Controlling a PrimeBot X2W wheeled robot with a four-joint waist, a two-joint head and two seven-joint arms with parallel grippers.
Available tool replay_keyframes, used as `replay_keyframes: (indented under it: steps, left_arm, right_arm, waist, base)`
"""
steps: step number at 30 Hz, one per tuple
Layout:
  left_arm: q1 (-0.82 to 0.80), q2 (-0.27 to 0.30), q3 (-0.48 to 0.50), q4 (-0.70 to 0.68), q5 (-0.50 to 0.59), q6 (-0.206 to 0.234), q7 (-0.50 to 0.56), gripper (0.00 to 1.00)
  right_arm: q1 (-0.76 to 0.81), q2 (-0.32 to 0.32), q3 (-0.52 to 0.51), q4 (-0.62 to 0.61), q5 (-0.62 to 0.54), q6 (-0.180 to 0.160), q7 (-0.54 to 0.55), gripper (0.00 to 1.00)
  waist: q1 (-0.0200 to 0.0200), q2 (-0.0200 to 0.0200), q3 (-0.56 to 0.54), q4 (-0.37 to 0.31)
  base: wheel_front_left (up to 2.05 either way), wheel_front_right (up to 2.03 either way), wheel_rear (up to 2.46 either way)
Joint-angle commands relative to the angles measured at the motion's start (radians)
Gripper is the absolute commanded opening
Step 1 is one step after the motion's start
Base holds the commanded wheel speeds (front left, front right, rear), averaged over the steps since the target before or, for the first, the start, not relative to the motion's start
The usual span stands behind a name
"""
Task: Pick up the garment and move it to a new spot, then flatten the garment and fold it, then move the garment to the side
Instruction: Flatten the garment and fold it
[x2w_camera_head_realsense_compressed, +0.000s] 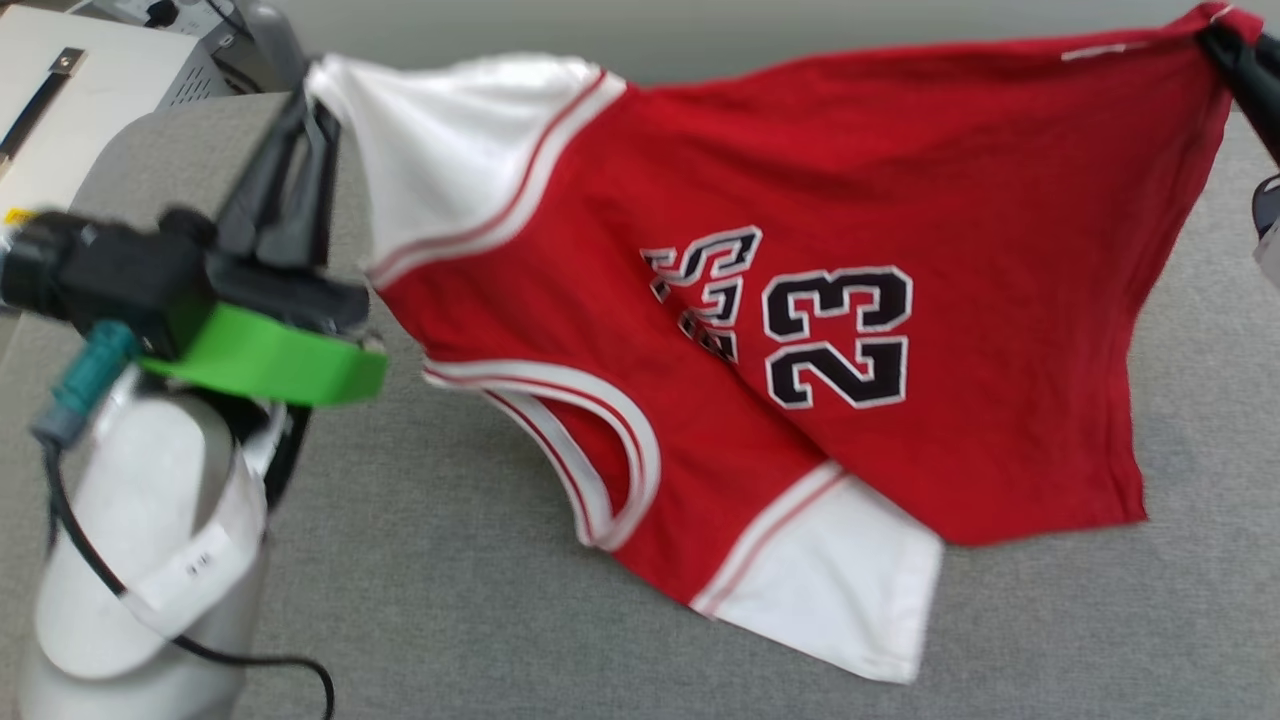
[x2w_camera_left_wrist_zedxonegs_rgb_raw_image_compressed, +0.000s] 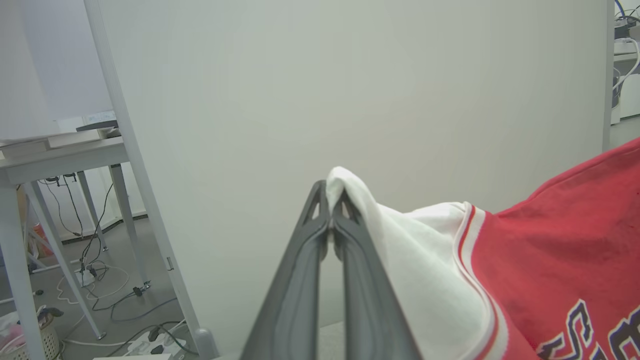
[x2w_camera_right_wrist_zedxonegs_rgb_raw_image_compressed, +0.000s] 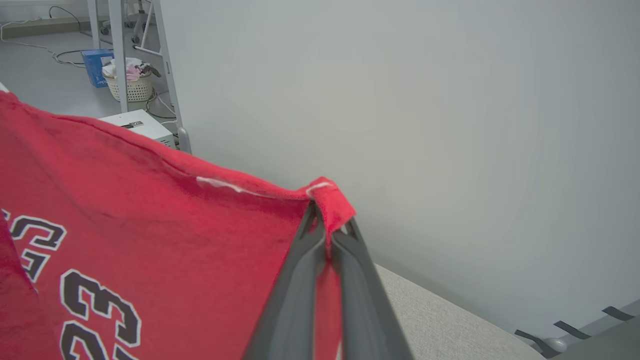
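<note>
The garment (x2w_camera_head_realsense_compressed: 800, 180), a red jersey with white sleeves and a black "23" print, hangs stretched between both grippers above the grey table (x2w_camera_head_realsense_compressed: 450, 560). Its lower white sleeve touches the table. My left gripper (x2w_camera_head_realsense_compressed: 318, 92) is shut on the tip of the upper white sleeve; the left wrist view shows white cloth (x2w_camera_left_wrist_zedxonegs_rgb_raw_image_compressed: 415, 260) pinched at the left gripper's (x2w_camera_left_wrist_zedxonegs_rgb_raw_image_compressed: 330, 192) fingertips. My right gripper (x2w_camera_head_realsense_compressed: 1222, 40) at the top right is shut on a red hem corner, seen in the right wrist view as a red fold (x2w_camera_right_wrist_zedxonegs_rgb_raw_image_compressed: 330, 200) between the right gripper's (x2w_camera_right_wrist_zedxonegs_rgb_raw_image_compressed: 327, 222) tips.
A pale wall (x2w_camera_left_wrist_zedxonegs_rgb_raw_image_compressed: 350, 90) rises just behind the table. White equipment (x2w_camera_head_realsense_compressed: 90, 70) stands at the far left. Beyond the table there are desk legs, cables (x2w_camera_left_wrist_zedxonegs_rgb_raw_image_compressed: 100, 280) and a basket (x2w_camera_right_wrist_zedxonegs_rgb_raw_image_compressed: 125, 82) on the floor.
</note>
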Motion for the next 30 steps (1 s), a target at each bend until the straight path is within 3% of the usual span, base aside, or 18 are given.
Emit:
replay_keyframes:
  steps: [1, 11, 17, 23, 30]
  left_arm:
    - [-0.060, 0.018, 0.000, -0.012, -0.011, -0.001, 0.010, 0.00]
    - [-0.407, 0.087, -0.077, -0.006, -0.039, -0.003, 0.078, 0.00]
    - [-0.604, 0.112, -0.121, 0.041, -0.074, -0.003, 0.103, 0.00]
    - [-0.849, 0.159, -0.162, 0.103, -0.095, -0.003, 0.118, 0.00]
    - [-1.184, 0.205, -0.255, 0.237, -0.118, -0.003, 0.103, 0.00]
  right_arm:
    - [0.004, 0.010, -0.020, -0.018, -0.015, -0.001, -0.004, 0.00]
    - [-0.056, 0.067, -0.163, -0.129, -0.067, -0.001, 0.046, 0.00]
    - [-0.142, 0.109, -0.207, -0.156, -0.115, -0.001, 0.078, 0.00]
    - [-0.338, 0.149, -0.217, -0.107, -0.199, -0.001, 0.076, 0.00]
    - [-0.634, 0.221, -0.209, 0.048, -0.283, -0.001, 0.035, 0.00]
  waist:
    - [0.0000, 0.0000, -0.007, -0.019]
    - [0.0000, 0.0000, 0.040, -0.051]
    - [0.0000, 0.0000, 0.132, -0.068]
    - [0.0000, 0.0000, 0.267, -0.091]
    - [0.0000, 0.0000, 0.397, -0.112]
  base:
    - [0.00, 0.00, 0.00]
    - [0.00, 0.00, 0.00]
    - [0.00, 0.00, 0.00]
    - [0.00, 0.00, 0.00]
    - [0.00, 0.00, 0.00]
